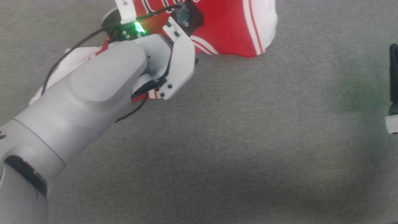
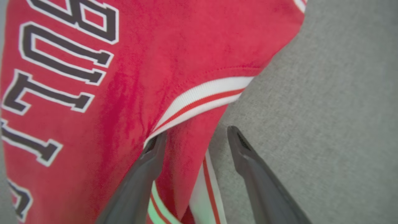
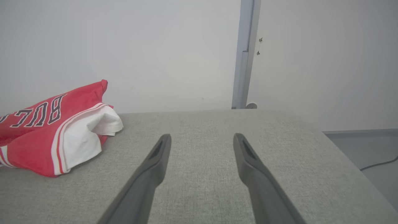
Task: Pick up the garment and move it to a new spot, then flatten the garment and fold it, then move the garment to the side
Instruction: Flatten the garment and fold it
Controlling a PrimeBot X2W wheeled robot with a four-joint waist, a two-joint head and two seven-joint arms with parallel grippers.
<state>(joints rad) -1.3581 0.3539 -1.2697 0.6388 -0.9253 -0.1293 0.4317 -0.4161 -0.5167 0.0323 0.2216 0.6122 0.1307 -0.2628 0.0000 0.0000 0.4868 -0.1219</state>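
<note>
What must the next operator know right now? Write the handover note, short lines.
Left gripper: open, fingers straddling the garment at its striped edge, nothing gripped.
Right gripper: open, over the bare grey surface, apart from the garment.
Garment: crumpled heap on the surface, at the top of the head view.
Done: left arm placed for a grasp.
Left: grasp, move, flatten, fold, set aside.

In the right wrist view you have a grey woven-fabric tabletop (image 3: 199, 186) running up to a plain white wall (image 3: 124, 46). At one o'clock a pale grey-blue vertical post (image 3: 244, 62) rises behind it. Between three and four o'clock, a black cable (image 3: 379, 165) lies on the grey floor (image 3: 357, 143).
</note>
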